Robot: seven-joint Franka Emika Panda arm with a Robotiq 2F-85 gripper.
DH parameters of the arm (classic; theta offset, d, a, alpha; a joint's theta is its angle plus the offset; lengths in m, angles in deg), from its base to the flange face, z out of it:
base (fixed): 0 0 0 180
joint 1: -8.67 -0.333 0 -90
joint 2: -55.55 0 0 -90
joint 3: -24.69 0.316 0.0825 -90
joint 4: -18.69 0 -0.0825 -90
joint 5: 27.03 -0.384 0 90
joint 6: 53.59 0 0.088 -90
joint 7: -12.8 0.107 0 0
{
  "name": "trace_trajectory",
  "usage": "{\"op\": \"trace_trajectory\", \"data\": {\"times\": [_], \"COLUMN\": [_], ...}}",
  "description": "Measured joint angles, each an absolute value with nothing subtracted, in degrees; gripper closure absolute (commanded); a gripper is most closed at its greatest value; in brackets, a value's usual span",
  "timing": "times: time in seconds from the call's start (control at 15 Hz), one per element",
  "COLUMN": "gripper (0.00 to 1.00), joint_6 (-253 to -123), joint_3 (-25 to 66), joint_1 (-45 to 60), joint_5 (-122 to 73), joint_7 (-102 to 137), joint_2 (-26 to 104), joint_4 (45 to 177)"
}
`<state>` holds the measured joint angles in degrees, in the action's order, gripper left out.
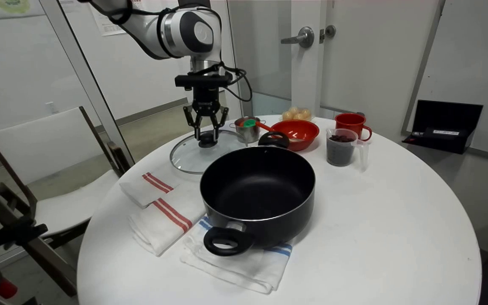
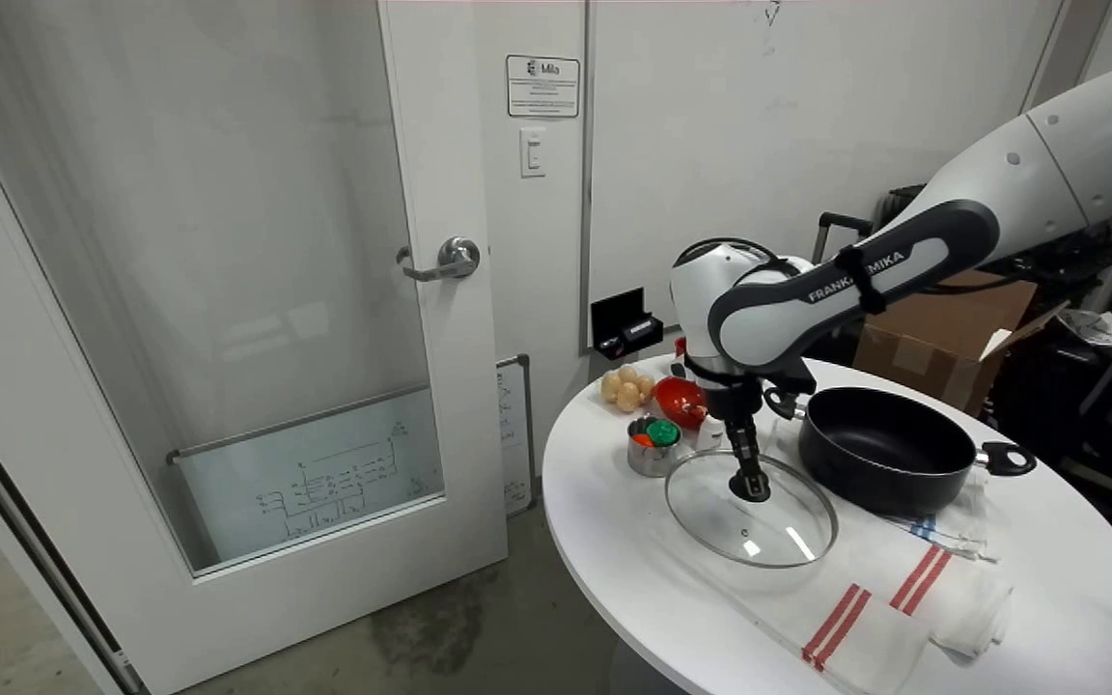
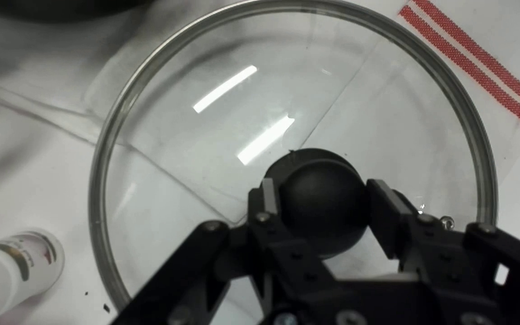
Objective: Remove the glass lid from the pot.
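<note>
The glass lid (image 1: 182, 156) lies level beside the pot, at table height or just above it; I cannot tell which. It also shows in an exterior view (image 2: 778, 536) and the wrist view (image 3: 251, 108). My gripper (image 1: 207, 135) points down at a slant, its two fingers against opposite sides of the lid's black knob (image 3: 325, 203). The fingers also show in the wrist view (image 3: 322, 198) and in an exterior view (image 2: 751, 478). The black pot (image 1: 278, 226) stands uncovered with its inside bare, partly on a blue-striped towel (image 1: 244, 269). It also shows in an exterior view (image 2: 865, 483).
A small steel pot (image 1: 250, 132) and a red bowl (image 1: 299, 132) stand behind the lid. A measuring cup (image 1: 339, 150), a red mug (image 1: 351, 122) and round pale items (image 1: 297, 113) are farther off. Red-striped towels (image 1: 163, 222) lie near the lid. A white bottle (image 3: 20, 266) stands close to its rim.
</note>
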<state>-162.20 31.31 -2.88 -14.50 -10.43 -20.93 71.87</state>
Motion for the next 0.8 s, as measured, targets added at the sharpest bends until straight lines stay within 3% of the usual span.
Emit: {"op": "trace_trajectory", "data": {"times": [0.8], "gripper": [0.75], "joint_6": [-166.2], "joint_3": [31.3], "joint_1": [-1.7], "joint_5": [-14.5], "joint_7": [-10.4], "joint_2": [-20.4], "joint_4": [78.0]}}
